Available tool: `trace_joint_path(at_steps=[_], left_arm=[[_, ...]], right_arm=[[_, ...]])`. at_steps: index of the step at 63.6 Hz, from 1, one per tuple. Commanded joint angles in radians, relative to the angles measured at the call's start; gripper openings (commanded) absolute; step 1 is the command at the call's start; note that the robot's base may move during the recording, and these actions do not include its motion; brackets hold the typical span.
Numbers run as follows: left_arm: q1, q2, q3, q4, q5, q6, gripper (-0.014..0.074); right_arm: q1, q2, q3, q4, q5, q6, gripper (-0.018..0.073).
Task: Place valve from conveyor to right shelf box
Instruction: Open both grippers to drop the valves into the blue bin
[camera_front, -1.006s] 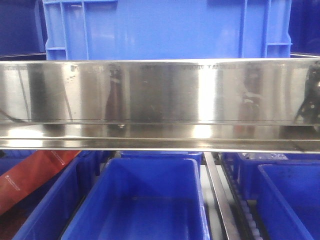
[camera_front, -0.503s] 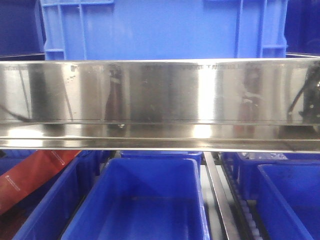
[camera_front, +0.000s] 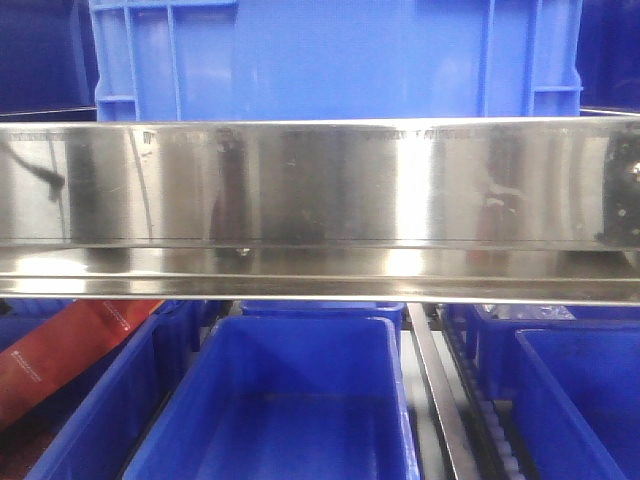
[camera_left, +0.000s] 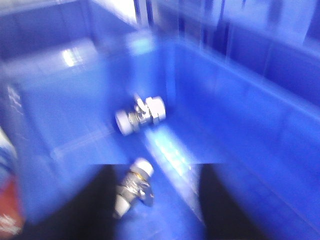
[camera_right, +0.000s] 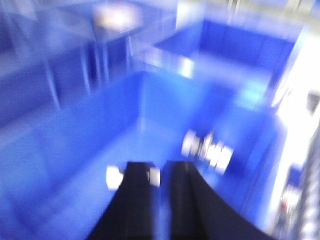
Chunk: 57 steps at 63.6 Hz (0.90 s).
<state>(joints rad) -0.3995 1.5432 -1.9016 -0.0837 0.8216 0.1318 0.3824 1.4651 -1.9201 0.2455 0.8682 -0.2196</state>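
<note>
A valve (camera_left: 131, 186) is seen between the spread fingers of the left gripper (camera_left: 150, 200) in the blurred left wrist view, low over the floor of a blue box (camera_left: 240, 125), where a second valve (camera_left: 140, 115) lies nearer the middle. In the right wrist view the right gripper (camera_right: 159, 200) is shown with fingers almost pressed together, pale valve ends (camera_right: 114, 176) flanking one finger, whether gripped cannot be told; another valve (camera_right: 207, 149) rests near the far right wall. A steel shelf rail (camera_front: 320, 200) and blue bins (camera_front: 290, 400) are shown by the front view.
</note>
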Motion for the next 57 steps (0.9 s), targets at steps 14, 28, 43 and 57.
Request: trace_joint_path(at_steps=[14, 28, 43, 57], left_arm=[[-0.002, -0.227, 0.197, 0.101, -0.023, -0.092, -0.0111], [-0.002, -0.506, 0.618, 0.105, -0.269, -0.111, -0.0111], [-0.002, -0.804, 1.005, 0.105, -0.486, -0.111, -0.0111], [-0.002, -1.044, 1.296, 0.101, -0.555, -0.111, -0.0111]], right_arm=[[-0.001, -0.304, 0.388, -0.004, -0.199, -0.008, -0.0154], [-0.001, -0.584, 0.796, -0.004, -0.413, -0.008, -0.0154], [-0.001, -0.863, 1.143, -0.004, -0.506, -0.008, -0.0154], [-0.001, -1.071, 1.357, -0.004, -0.512, -0.008, -0.0154]])
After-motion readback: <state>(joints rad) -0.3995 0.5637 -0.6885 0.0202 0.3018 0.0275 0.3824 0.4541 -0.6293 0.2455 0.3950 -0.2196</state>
